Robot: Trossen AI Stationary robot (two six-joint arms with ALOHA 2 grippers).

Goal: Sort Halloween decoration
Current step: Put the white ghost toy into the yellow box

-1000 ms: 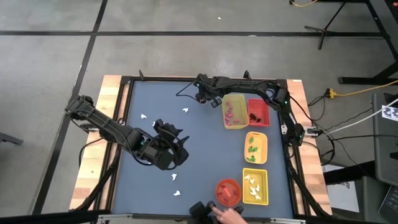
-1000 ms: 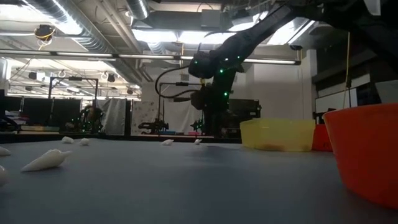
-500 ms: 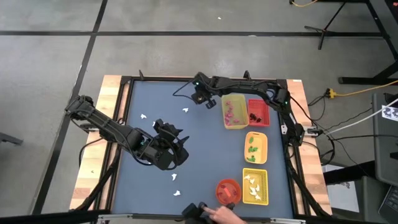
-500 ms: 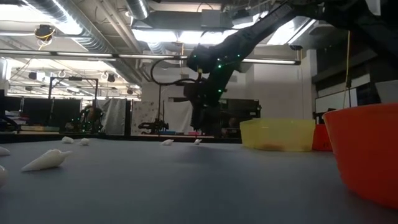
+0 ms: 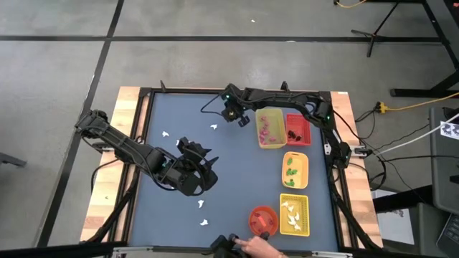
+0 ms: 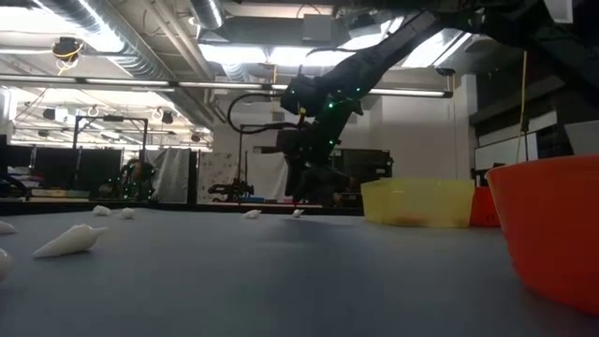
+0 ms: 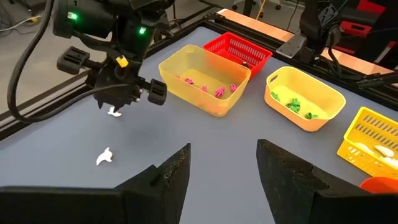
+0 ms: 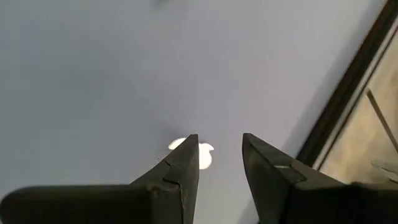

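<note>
We found that the right gripper (image 8: pixel 217 163) had moved slightly to hang, jaws parted and empty, over a white ghost (image 8: pixel 189 152) on the worktop (image 5: pixel 237 186), presumably the next pick, while the left gripper (image 7: pixel 221 171) waited mid-worktop, jaws wide.

right gripper (image 5: pixel 230 112) at far edge, perhaps above white piece (image 5: pixel 214 128), left gripper (image 5: pixel 203 166) mid-table
</note>
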